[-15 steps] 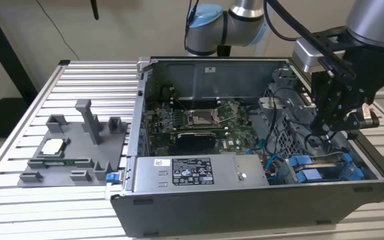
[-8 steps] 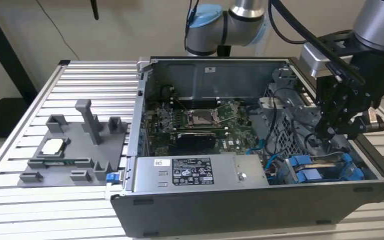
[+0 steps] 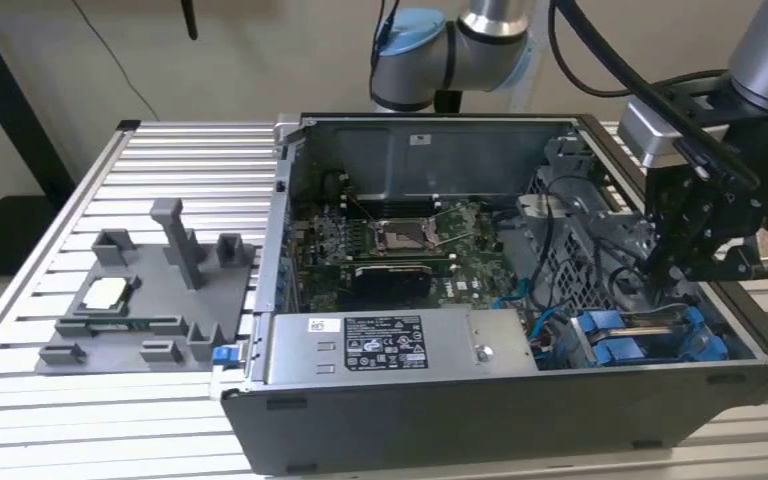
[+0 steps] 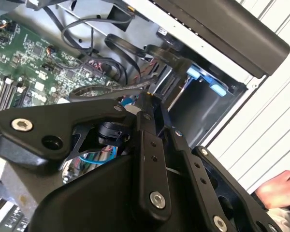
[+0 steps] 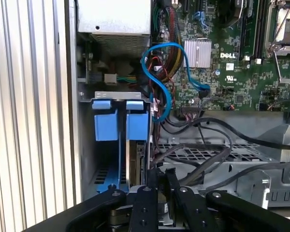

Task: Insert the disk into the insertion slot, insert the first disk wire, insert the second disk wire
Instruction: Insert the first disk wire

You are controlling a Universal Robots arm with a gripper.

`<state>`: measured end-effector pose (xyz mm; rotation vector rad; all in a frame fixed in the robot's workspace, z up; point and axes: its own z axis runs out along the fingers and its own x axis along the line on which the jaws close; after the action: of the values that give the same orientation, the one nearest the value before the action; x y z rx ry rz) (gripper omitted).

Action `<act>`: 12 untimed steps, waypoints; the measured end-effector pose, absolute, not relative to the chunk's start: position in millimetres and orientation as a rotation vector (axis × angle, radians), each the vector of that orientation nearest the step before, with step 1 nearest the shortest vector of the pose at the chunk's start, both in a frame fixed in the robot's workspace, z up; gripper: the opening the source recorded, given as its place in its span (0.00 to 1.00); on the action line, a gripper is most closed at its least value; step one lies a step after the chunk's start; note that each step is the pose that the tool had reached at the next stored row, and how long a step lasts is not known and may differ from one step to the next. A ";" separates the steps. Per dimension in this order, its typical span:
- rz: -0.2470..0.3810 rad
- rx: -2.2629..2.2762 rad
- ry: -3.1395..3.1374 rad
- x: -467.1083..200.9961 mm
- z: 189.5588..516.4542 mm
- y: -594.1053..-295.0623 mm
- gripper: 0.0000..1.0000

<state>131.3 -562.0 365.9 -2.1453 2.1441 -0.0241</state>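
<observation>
Disk (image 5: 137,140) stands on its edge in the slot (image 5: 118,95), just beside the gripper (image 5: 162,176), whose jaws are squeezed close together. It is thin and grey with a bright blue frame, next to another blue frame (image 5: 105,125).

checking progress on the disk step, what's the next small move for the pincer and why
Probably a short descent toward the disk: it already sits in the insertion slot, and the pincer hangs right beside it among black cables. Whether a wire is plugged in, I cannot tell.
</observation>
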 end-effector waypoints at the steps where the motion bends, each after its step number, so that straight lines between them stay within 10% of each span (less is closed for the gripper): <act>1: -0.024 -2.145 2.145 131.9 365.6 -563.6 0.19; 12: -0.022 -2.146 2.145 134.0 364.4 -569.2 0.19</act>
<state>134.0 -569.2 364.4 -2.1461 2.1455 -0.0223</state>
